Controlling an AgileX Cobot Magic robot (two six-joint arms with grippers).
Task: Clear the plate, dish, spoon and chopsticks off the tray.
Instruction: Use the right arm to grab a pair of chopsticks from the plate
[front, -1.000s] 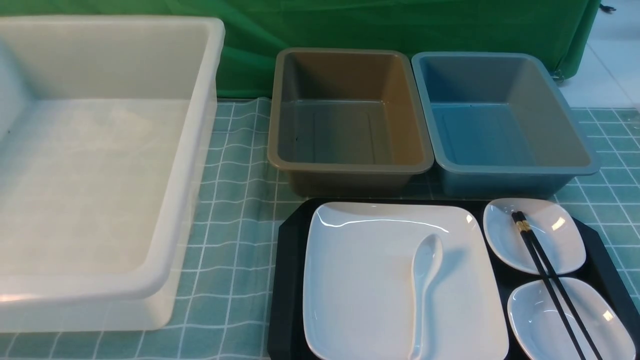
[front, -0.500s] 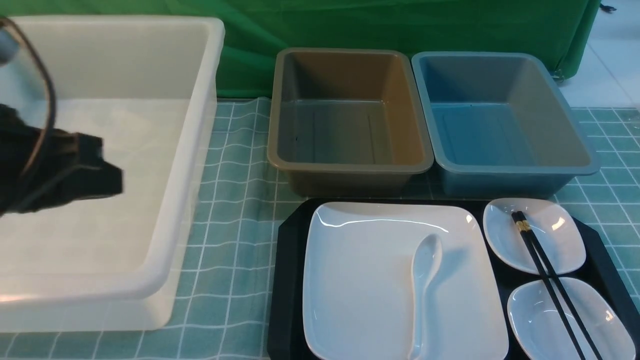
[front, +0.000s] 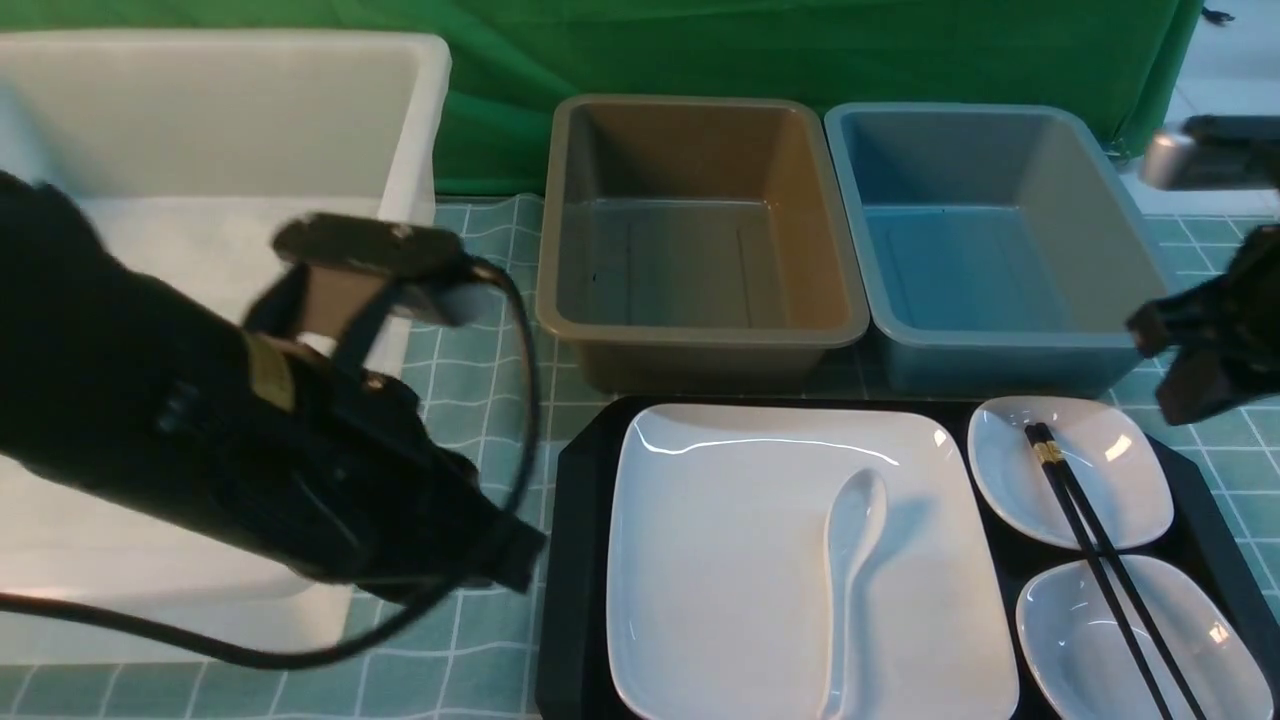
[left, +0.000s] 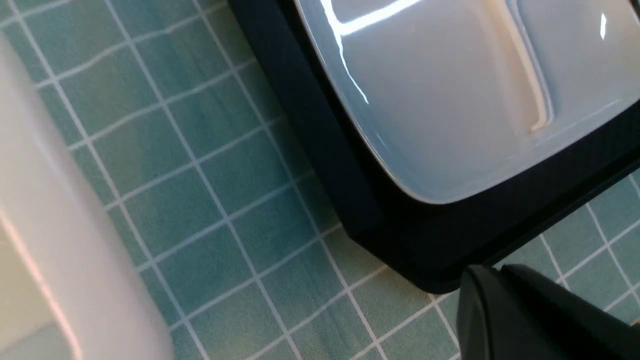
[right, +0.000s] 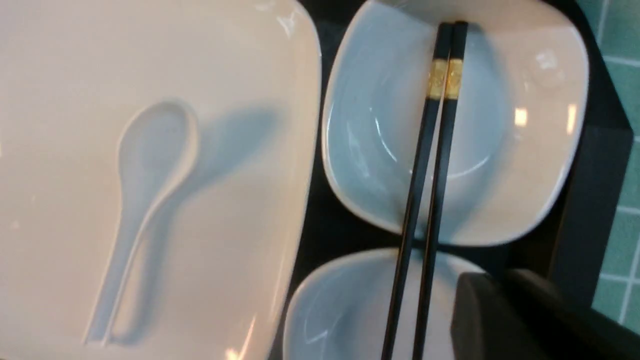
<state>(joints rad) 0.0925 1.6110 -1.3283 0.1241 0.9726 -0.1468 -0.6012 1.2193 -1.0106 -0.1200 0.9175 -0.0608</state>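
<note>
The black tray (front: 578, 560) carries the large white plate (front: 720, 570), and the white spoon (front: 850, 540) lies on that plate. Two small white dishes (front: 1110, 470) (front: 1120, 640) sit on the tray's right side, with the black chopsticks (front: 1090, 545) laid across both. My left gripper (front: 515, 560) hovers shut over the cloth beside the tray's left edge, next to a tray corner (left: 400, 250) in the wrist view. My right gripper (front: 1165, 370) hangs shut and empty above the far dish (right: 525, 175), just right of the chopsticks (right: 430, 165).
A big white tub (front: 380, 480) stands at the left, partly hidden by my left arm. A brown tub (front: 700, 340) and a blue tub (front: 1000, 345) stand behind the tray. A teal checked cloth (front: 470, 420) covers the table.
My left arm has swung in from the far left over the white tub to the tray's left edge. My right arm has come into view at the right. The tableware has not moved.
</note>
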